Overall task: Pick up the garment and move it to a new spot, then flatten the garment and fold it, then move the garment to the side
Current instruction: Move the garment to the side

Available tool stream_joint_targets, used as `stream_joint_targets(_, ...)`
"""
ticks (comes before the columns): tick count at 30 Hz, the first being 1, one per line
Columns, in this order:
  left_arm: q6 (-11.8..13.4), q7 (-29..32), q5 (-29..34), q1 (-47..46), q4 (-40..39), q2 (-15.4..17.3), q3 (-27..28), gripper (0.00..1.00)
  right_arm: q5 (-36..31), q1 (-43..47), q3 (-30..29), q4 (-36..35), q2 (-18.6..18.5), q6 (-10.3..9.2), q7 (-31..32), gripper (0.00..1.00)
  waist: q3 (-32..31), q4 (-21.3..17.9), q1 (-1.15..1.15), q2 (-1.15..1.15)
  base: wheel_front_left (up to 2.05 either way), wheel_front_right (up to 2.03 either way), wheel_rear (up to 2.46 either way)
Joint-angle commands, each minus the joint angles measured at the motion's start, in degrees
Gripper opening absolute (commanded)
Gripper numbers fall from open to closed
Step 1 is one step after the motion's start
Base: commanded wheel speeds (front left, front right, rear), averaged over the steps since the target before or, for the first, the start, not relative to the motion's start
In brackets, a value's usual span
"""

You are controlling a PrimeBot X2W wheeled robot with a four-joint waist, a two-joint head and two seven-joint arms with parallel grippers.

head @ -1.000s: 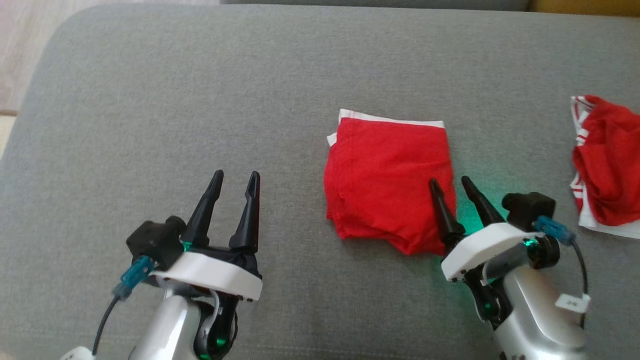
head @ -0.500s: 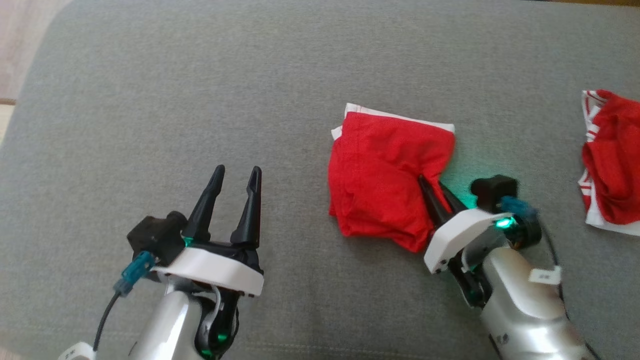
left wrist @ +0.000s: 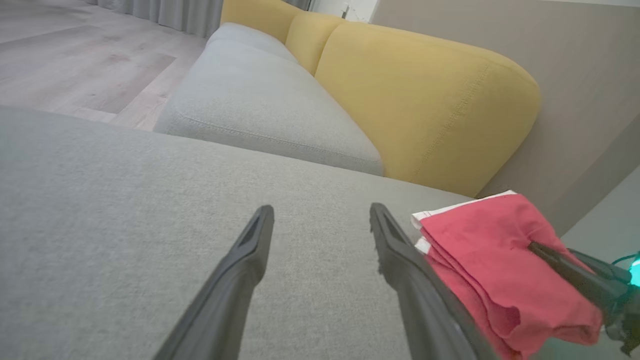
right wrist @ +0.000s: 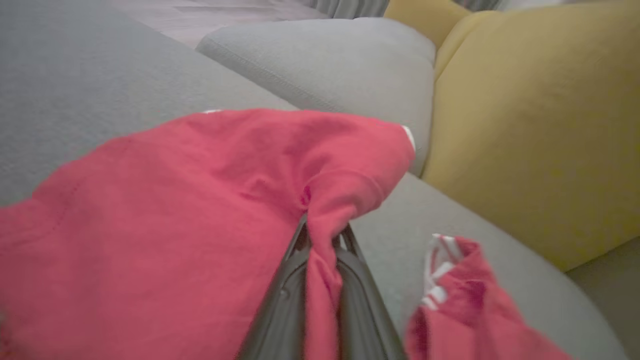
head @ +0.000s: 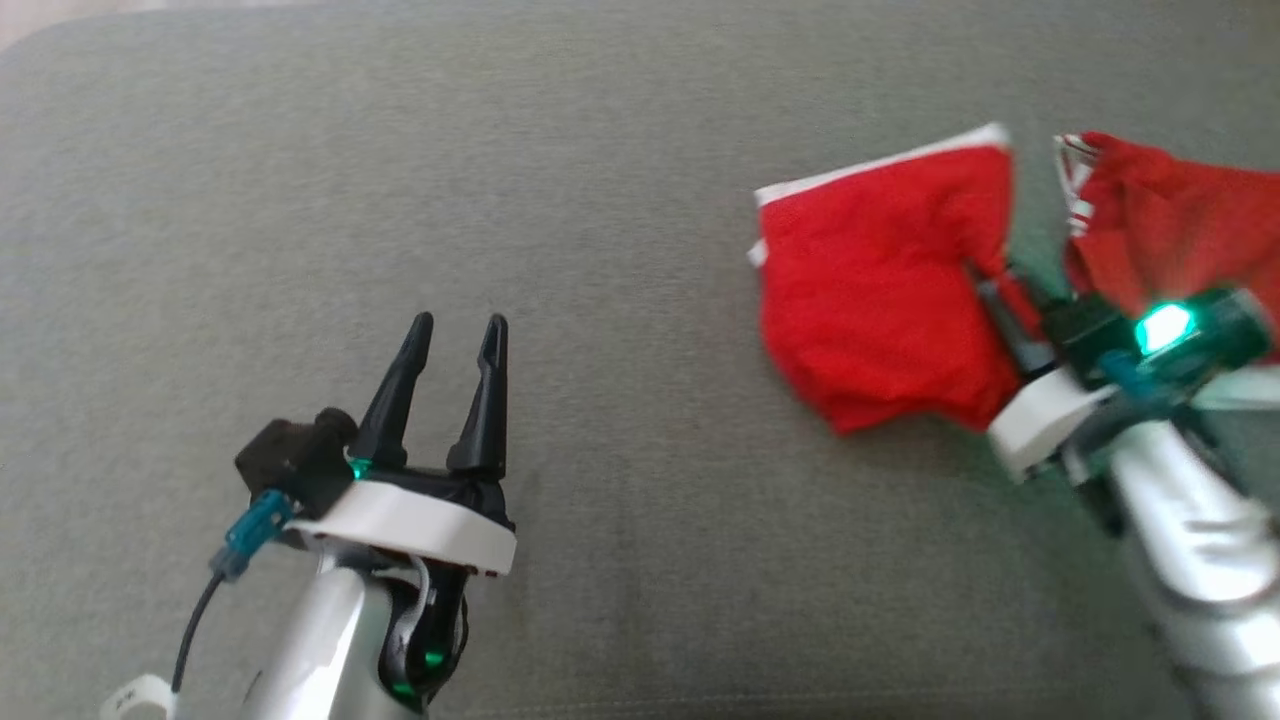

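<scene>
Work surface: a grey cushion (head: 500, 150), with a yellow backrest (left wrist: 425, 100) at its far side and a wooden floor (left wrist: 75, 60) off to the left.

Item 1, garment (head: 870, 290): red, folded into several layers, with a white band along its far edge. It sits on the right half of the cushion. Its right edge is bunched into a puckered ridge, and creases run from there into the cloth. Whether any part is clear of the cushion cannot be told.

Item 2, right gripper (right wrist: 324, 235): its 2 dark fingers are closed almost together on that bunched ridge, with a strip of red cloth pinched between them. The arm enters from the near right. A green light glows on the wrist. This part of the head view is blurred.

Item 3, left gripper (head: 460, 322): at the near left, with its 2 fingers spread wide and pointing to the far side. It has nothing between them. It is well apart from the garment.

Item 4, second garment (head: 1160, 220): red with white stripes, crumpled, just beside the first on its right. Contact between the 2 cannot be confirmed.
</scene>
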Motion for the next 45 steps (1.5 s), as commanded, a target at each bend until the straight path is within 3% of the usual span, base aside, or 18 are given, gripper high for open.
stream_joint_targets(1, -0.28, -0.70, 0.56, -2.58, -2.04, 0.16, 2.12, 1.00, 0.41, -1.60, 0.86, -3.74, -2.67, -0.05, 0.63, 0.00, 0.51, -1.77, 0.00, 0.00, 0.00, 0.00, 0.00)
stream_joint_targets(10, -1.05, -0.70, 1.58, -4.08, -1.90, 0.16, 1.95, 1.00, 9.54, -0.98, 5.21, -14.03, -20.44, -0.05, 9.35, 0.00, 3.17, -5.58, 0.00, 0.00, 0.00, 0.00, 0.00)
stream_joint_targets(11, -1.05, -0.70, 1.58, -4.08, -1.90, 0.16, 1.95, 1.00, 9.54, -0.98, 5.21, -14.03, -20.44, -0.05, 9.35, 0.00, 3.17, -5.58, 0.00, 0.00, 0.00, 0.00, 0.00)
stream_joint_targets(15, -1.29, -0.70, 1.69, -5.38, -2.00, 0.16, 1.85, 1.00, 14.65, -0.80, 6.35, -15.54, -27.25, -0.05, 12.75, 0.00, 4.67, -6.11, 0.00, 0.00, 0.00, 0.00, 0.00)
stream_joint_targets(18, -1.47, -0.70, 1.51, -6.32, -1.95, 0.16, 1.71, 1.00, 17.09, -0.80, 5.75, -14.81, -30.20, -0.05, 15.23, 0.00, 5.61, -6.07, 0.00, 0.00, 0.00, 0.00, 0.00)
stream_joint_targets(25, -1.73, -0.70, 1.04, -7.36, -1.72, 0.16, 1.25, 1.00, 16.23, -0.45, -0.42, -11.56, -31.01, -0.05, 19.12, 0.00, 7.38, -5.36, 0.00, 0.00, 0.00, 0.00, 0.00)
stream_joint_targets(37, -2.18, -0.70, 1.37, -8.68, -1.49, 0.16, 1.65, 1.00, 14.86, 0.74, -8.38, -11.07, -26.91, -0.05, 22.64, 0.00, 9.74, -4.65, 0.00, 0.00, 0.00, 0.00, 0.00)
stream_joint_targets(38, -2.21, -0.70, 1.39, -8.75, -1.42, 0.16, 1.70, 1.00, 15.42, 0.82, -9.15, -10.86, -26.34, -0.05, 23.05, 0.33, 9.76, -4.65, 0.00, 0.00, 0.00, 0.00, 0.00)
stream_joint_targets(39, -2.24, -0.70, 1.40, -8.81, -1.34, 0.16, 1.75, 1.00, 15.55, 0.89, -9.76, -10.84, -26.01, -0.05, 23.22, 0.99, 9.76, -4.65, 0.00, 0.00, 0.00, 0.00, 0.00)
stream_joint_targets(45, -2.29, -0.70, 1.38, -8.66, -0.59, 0.16, 2.12, 1.00, 14.09, 0.50, -12.27, -11.90, -24.43, -0.05, 22.61, 1.00, 8.79, -4.91, 0.00, 0.00, 0.00, 0.00, 0.00)
